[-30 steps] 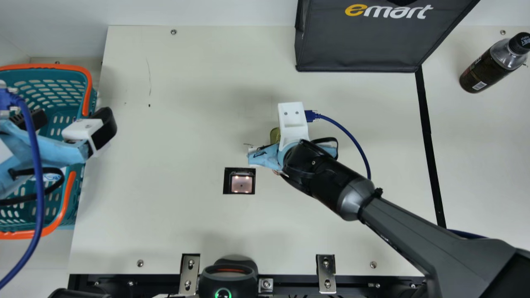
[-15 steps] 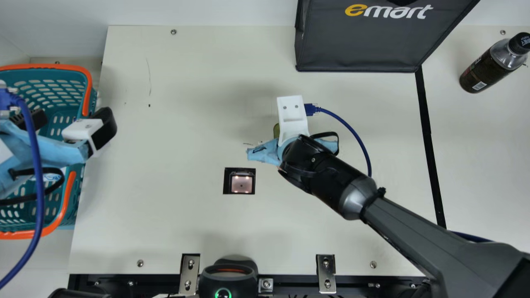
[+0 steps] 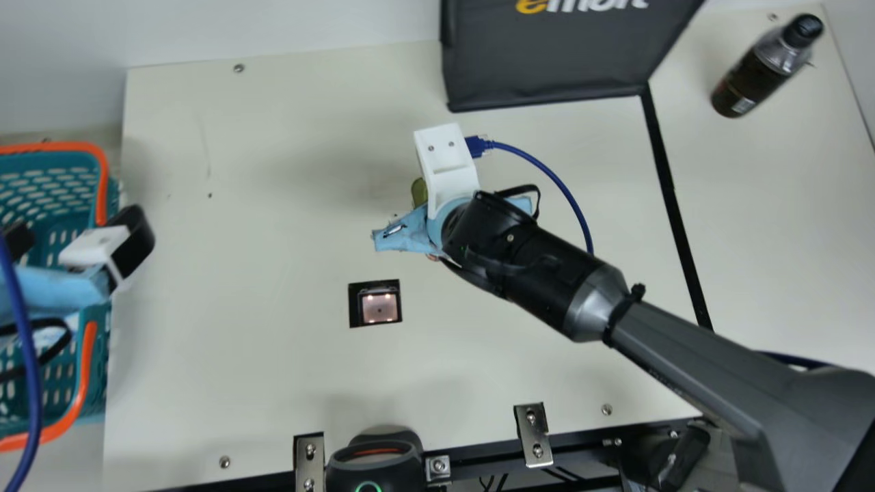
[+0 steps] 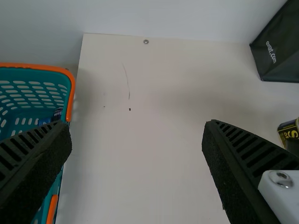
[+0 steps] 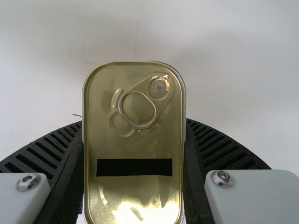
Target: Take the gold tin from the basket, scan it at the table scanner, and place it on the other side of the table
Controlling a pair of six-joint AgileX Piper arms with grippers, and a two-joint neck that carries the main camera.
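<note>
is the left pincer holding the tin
No, the left pincer stands open, and the tin is clamped in the right pincer.

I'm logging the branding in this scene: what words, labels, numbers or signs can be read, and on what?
"emart": dark bag, letter tops cut off
".com": same bag's side, start blurred
Gold tin: yellow letters, incomplete
Bottle: too blurred
Item in basket: too small

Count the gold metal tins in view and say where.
1. The gold, rounded-cornered metal tin is clamped in the right gripper, beyond the black square table scanner. The teal plastic basket could hide more.
</note>
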